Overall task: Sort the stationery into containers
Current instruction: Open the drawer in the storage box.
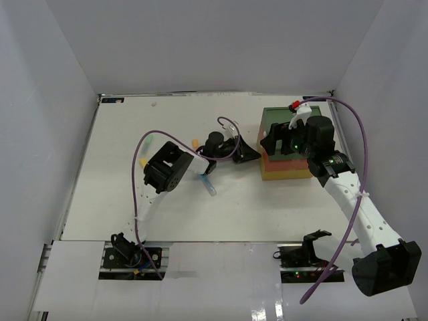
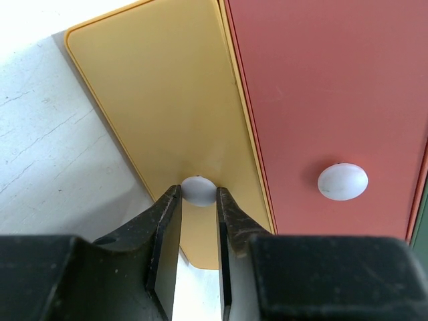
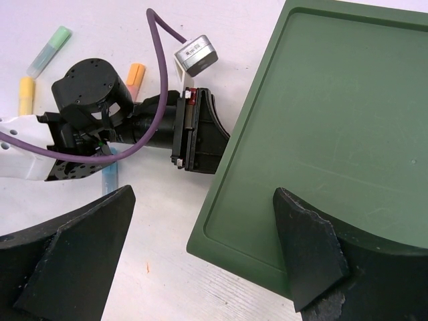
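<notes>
The containers are three stacked drawers: green top (image 1: 284,119), red-orange middle (image 2: 334,100) and yellow bottom (image 2: 167,100), each of the lower two with a white knob. My left gripper (image 2: 198,194) is shut on the yellow drawer's white knob (image 2: 198,187), and it presses against the box's left face in the top view (image 1: 252,152). My right gripper (image 3: 204,200) is open and empty, hovering over the left edge of the green top (image 3: 334,114). Stationery lies on the table to the left: a teal marker (image 3: 50,50), a yellow stick (image 3: 25,93), an orange stick (image 3: 136,75) and a blue pen (image 1: 208,184).
The left arm's wrist and purple cable (image 1: 174,167) stretch across the middle of the white table (image 1: 134,207). The box stands at the right, close to the right wall. The rest of the stationery is hidden under the left arm or out of view.
</notes>
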`<state>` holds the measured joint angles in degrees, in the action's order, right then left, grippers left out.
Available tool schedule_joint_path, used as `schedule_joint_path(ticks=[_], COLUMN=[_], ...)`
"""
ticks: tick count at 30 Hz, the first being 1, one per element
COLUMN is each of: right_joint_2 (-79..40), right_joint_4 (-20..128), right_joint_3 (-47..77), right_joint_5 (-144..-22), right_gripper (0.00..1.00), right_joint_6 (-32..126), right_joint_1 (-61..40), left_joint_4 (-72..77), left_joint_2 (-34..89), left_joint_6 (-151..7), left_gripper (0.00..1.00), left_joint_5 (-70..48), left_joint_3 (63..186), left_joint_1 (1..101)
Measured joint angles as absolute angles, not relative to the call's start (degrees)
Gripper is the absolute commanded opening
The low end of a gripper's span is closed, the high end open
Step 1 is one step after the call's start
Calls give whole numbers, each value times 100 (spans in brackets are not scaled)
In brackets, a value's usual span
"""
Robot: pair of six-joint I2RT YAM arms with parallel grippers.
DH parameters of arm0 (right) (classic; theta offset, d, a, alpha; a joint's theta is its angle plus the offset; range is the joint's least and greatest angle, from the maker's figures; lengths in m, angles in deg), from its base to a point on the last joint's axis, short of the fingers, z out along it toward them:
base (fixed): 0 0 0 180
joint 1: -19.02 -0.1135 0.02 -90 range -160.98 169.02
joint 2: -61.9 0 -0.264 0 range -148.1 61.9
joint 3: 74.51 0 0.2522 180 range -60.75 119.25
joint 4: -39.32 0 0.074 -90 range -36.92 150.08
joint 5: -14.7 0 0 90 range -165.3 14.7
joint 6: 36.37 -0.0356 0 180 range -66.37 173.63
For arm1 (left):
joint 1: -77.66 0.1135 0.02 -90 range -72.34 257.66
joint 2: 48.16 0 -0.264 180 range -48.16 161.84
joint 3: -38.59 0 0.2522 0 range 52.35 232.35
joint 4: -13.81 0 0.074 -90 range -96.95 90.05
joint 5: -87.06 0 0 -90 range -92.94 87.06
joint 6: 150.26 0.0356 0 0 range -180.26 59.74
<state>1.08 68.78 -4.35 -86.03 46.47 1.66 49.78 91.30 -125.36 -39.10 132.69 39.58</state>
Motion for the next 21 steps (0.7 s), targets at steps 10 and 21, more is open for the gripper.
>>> schedule_joint_path(ticks=[10,21], right_joint_2=[110,110], right_joint_4=[6872,6872], right_joint_3=[-440,-440], right_joint_5=[-8596,-8570], right_gripper=[90,90], right_joint_6=[4629,4625], right_joint_1=[166,166], left_joint_4=[5313,5039], left_joint_2=[9066,8275], left_joint_6=[-12588,-12411], left_gripper=[12,12], left_joint_5=[-3827,-3989], left_joint_3=[12956,11905], left_joint_1=[4010,4513])
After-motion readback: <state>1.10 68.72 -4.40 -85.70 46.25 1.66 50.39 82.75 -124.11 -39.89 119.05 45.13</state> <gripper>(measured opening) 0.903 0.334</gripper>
